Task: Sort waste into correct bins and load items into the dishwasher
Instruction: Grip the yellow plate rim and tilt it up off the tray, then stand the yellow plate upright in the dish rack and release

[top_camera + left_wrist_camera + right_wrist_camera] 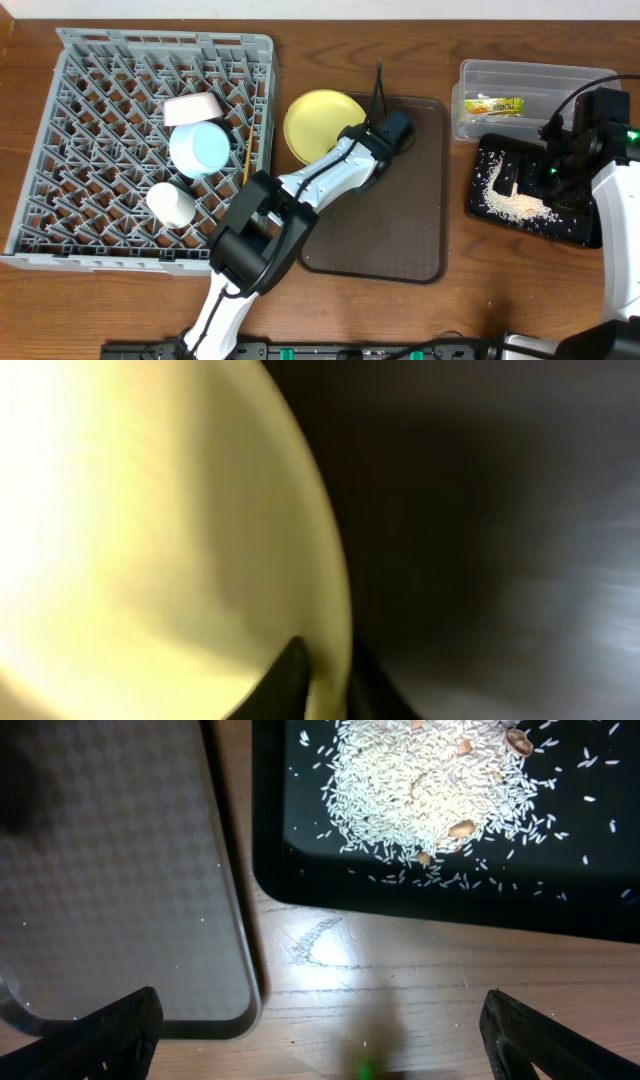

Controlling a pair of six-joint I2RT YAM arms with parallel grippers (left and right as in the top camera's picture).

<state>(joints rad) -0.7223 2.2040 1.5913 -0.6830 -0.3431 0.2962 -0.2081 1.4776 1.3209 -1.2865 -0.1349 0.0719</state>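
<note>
Gripping at plate rim, desk centre

The yellow plate (318, 125) is pinched at its rim by the left gripper (325, 685), which is closed tight onto it, over the brown tray's (400, 230) corner toward the back edge. The right gripper (327, 1032) is held wide open, nothing in it, above wood beside the black tray (300, 870) near the right edge, where rice (430, 790) is heaped. The wrapper (495, 104) is seen in the clear tub (560, 75), back right corner.

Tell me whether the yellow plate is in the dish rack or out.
Out. The yellow plate lies beside the dish rack, overlapping the brown tray's corner, with the left gripper closed on its rim.
</note>
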